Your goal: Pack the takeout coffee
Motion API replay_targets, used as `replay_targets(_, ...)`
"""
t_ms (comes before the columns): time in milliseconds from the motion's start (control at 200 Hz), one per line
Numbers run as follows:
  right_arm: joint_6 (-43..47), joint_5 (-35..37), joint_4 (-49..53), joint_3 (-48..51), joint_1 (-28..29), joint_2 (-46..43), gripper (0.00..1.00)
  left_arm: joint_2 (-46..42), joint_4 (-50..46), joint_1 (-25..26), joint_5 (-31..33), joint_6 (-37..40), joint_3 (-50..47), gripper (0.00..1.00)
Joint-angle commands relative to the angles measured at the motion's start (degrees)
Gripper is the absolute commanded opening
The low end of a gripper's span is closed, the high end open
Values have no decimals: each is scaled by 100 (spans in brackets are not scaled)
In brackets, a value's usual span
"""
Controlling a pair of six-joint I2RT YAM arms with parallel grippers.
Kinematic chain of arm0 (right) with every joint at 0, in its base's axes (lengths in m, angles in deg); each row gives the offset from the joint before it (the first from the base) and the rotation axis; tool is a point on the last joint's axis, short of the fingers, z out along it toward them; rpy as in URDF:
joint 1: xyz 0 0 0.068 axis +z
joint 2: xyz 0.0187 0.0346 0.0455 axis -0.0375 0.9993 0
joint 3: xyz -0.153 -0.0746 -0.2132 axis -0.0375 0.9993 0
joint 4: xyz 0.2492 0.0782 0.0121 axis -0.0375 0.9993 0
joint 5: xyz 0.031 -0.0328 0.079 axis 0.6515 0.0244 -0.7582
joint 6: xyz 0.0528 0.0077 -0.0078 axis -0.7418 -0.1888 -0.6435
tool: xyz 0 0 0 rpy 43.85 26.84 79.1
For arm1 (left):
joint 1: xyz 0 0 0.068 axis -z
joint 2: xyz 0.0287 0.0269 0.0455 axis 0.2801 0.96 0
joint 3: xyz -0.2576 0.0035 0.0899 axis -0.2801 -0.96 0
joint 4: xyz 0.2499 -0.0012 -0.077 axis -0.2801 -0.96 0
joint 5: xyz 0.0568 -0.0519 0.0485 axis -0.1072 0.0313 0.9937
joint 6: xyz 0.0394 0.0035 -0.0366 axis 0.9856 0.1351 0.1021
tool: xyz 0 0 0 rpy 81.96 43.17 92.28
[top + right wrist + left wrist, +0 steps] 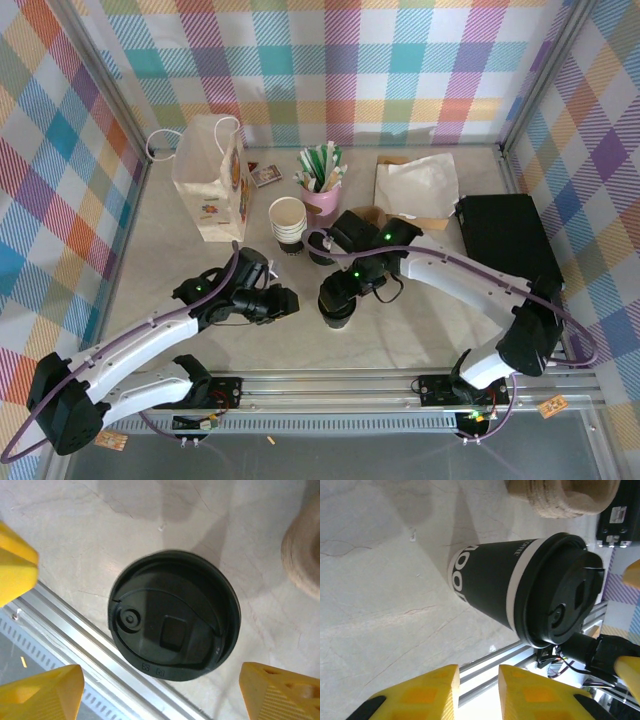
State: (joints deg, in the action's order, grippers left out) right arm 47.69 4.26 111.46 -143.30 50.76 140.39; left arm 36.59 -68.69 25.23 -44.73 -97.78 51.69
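The takeout coffee (490, 587), dark with white bands, black lid (172, 615) on, stands upright on the table (380, 580).

A robotics lab cell staged as a café: plaid cloth walls (400, 60) on aluminium framing (330, 382), a marble-look surface (420, 335) with paper bag (210, 185), paper cups (288, 220), straws (320, 165).

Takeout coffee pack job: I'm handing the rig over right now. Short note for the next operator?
Left gripper: jaws a little apart with nothing between them, beside the takeout coffee and short of it.
Right gripper: jaws wide open, above the lid, with a gap on both sides.
Things: the coffee stands upright on the table near its front edge. The paper bag stands at the back left.
Done: the lid is on the cup.
Left: grasp the cup and pack it, most likely into the bag.
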Motion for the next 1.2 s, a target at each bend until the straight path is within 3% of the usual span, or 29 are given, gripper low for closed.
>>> replay_targets(0, 1273, 22, 255, -412, 77, 159, 84, -231, -414, 0, 378, -54, -130, 26)
replay_targets(165, 1918, 297, 467, -611, 235, 431, 91, -663, -531, -1, 627, -199, -274, 26)
replay_targets(355, 2371, 572, 553, -698, 375, 693, 92, -854, -722, -18, 753, -208, -287, 27)
replay_targets(515, 2398, 941, 574, -707, 490, 873, 92, -885, -731, -19, 761, -200, -282, 27)
replay_targets(1195, 2094, 1247, 537, -608, 726, 1060, 86, -780, -696, -31, 753, -112, -252, 27)
